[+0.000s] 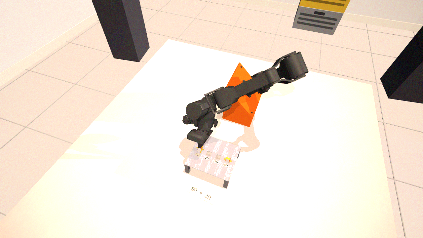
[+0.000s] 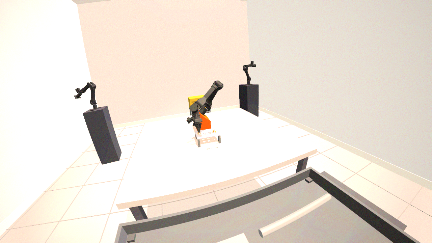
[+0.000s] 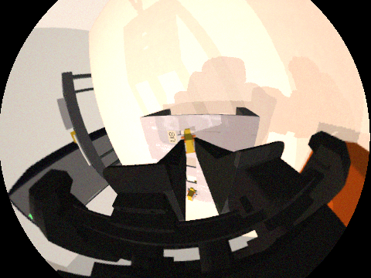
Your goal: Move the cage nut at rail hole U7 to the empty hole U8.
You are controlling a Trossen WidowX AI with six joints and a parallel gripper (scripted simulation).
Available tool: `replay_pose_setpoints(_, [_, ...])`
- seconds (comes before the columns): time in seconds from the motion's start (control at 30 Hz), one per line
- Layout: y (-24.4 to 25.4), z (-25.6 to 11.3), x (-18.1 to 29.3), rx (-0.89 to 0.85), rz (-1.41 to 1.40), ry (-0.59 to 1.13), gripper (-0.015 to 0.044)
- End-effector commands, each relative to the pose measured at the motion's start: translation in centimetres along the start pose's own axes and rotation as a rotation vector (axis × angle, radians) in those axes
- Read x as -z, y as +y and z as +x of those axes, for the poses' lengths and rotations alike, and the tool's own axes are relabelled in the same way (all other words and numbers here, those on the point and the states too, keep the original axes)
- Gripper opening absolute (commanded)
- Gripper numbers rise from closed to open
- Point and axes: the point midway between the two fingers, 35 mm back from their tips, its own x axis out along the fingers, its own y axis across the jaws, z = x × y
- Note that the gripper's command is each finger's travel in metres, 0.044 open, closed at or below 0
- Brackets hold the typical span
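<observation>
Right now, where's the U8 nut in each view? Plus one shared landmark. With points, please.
Top: below centre, at the pincer's (image 1: 200,146) (image 2: 198,132) (image 3: 189,143) tip, just above the U8 label.
Exterior: near centre, tiny, under the pincer tip, left end of the plate.
Wrist: centre, the upper yellow nut (image 1: 200,149) (image 2: 199,133) (image 3: 188,146), right of the U8 label.
Shared landmark: orange mount (image 1: 236,114) (image 2: 205,123) (image 3: 357,164).

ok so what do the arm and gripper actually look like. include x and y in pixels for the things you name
The arm (image 1: 254,83) (image 2: 210,94) is matte black to dark grey all over, with chunky rounded joint housings and slimmer, straight links between them. The gripper (image 1: 200,147) (image 2: 199,133) (image 3: 189,144) is the same black, its two fingers broad at the base and tapering to narrow tips. No lettering or loose cable is distinguishable on either.
</observation>
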Motion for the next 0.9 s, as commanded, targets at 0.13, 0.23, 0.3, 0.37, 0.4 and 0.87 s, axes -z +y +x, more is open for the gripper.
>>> replay_pose_setpoints(0.13, [-0.36,0.01,0.08,-0.007,0.010,0.004,0.0026])
replay_pose_setpoints(0.23, [-0.36,0.01,0.08,-0.007,0.010,0.004,0.0026])
replay_pose_setpoints(0.3, [-0.38,0.01,0.08,-0.007,0.010,0.004,0.0026])
replay_pose_setpoints(0.37, [-0.40,0.01,0.08,-0.007,0.010,0.004,0.0026])
replay_pose_setpoints(0.4, [-0.40,0.01,0.08,-0.006,0.010,0.004,0.0026])
replay_pose_setpoints(0.87, [-0.31,0.04,0.08,0.015,0.010,0.004,0.0026])
